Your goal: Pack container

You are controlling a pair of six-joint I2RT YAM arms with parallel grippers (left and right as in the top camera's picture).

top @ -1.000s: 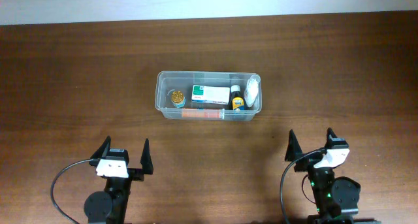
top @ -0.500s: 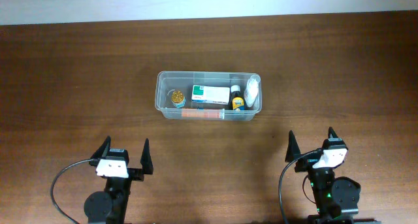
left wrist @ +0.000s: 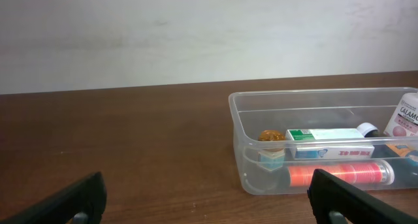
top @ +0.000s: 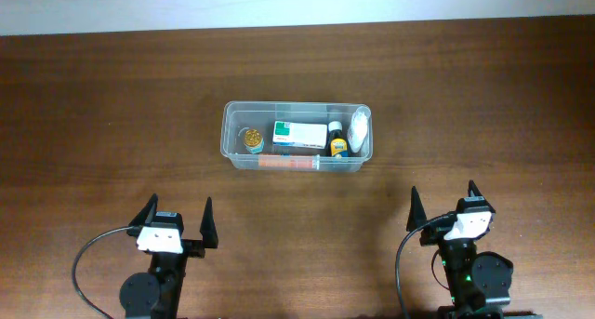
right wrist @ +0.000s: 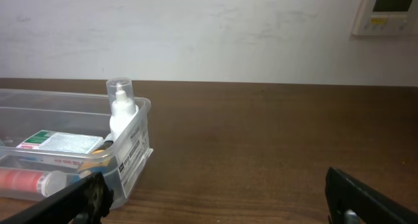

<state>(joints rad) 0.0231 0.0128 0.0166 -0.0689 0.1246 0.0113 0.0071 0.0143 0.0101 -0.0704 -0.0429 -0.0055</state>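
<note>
The container [top: 279, 104] sits mid-table, nearer the far edge than the arms. It holds a white-and-green box [top: 299, 134], an orange tube [top: 290, 161], a small dark bottle [top: 337, 144] and a white bottle [top: 358, 130]. Open brown table [top: 112, 105] surrounds it on all sides. The left gripper [top: 178, 213] and right gripper [top: 442, 202] sit by the near edge, well apart from it, both with fingers spread wide

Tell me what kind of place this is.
Likely an indoor lab or office room: a brown wooden table beside a plain white wall, with a white control panel mounted on it.
</note>
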